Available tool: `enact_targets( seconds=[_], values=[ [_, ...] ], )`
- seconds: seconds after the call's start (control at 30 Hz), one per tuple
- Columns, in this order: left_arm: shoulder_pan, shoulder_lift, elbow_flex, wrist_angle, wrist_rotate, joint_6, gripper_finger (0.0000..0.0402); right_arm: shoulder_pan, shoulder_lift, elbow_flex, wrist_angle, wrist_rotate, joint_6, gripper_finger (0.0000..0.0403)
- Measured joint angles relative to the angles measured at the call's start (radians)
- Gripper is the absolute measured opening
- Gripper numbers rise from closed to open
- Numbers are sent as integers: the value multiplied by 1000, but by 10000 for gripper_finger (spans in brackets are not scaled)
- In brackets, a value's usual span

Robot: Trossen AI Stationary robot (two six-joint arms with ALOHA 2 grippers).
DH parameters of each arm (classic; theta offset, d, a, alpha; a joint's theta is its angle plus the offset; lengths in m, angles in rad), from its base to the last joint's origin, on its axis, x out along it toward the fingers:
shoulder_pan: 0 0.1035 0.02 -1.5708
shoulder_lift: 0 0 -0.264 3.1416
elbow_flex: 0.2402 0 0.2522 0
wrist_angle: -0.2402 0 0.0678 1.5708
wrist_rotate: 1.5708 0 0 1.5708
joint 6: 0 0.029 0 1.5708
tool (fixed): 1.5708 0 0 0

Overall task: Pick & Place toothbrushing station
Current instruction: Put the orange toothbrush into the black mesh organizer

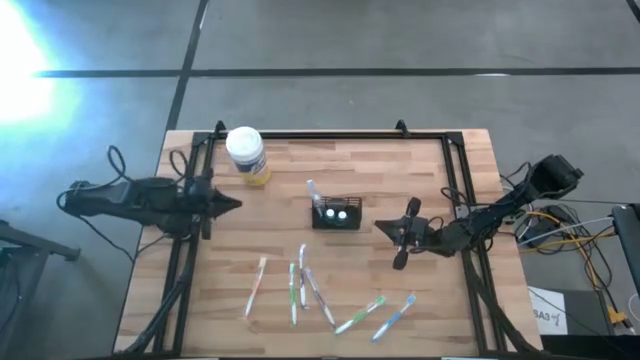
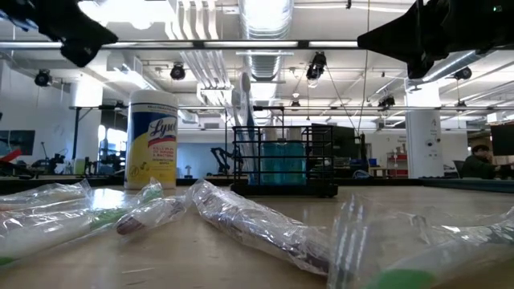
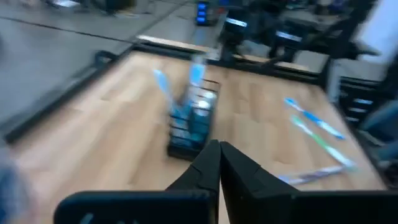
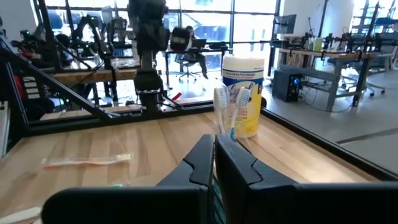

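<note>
Both your grippers, left [image 1: 232,204] and right [image 1: 385,227], hung pinched together and empty beside the mid-table station [image 1: 336,214], so you likely faced reaching, which needed opening first.

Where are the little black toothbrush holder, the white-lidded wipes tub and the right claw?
toothbrushing station [image 1: 336,214]: high view, top.
wipes tub [image 1: 245,145]: high view, white lid.
right gripper [image 1: 383,226]: high view, fingertips.

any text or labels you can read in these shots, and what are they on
"Lyso": brand in blue script on the yellow label of the white-lidded jar, low view; its last letters curve out of sight.
Small print lower on that label: too small to read.
White sheet on the floor right of the table: characters too blurred to read.
Toothbrush wrappers: no legible print.
</note>
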Motion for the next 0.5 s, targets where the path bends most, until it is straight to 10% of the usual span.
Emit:
enact_targets(
  seconds=[0.5],
  values=[
    [0,-90,-285,153,178,-252,8,-9,-10,0,-2,-96,-36,13]
  ],
)
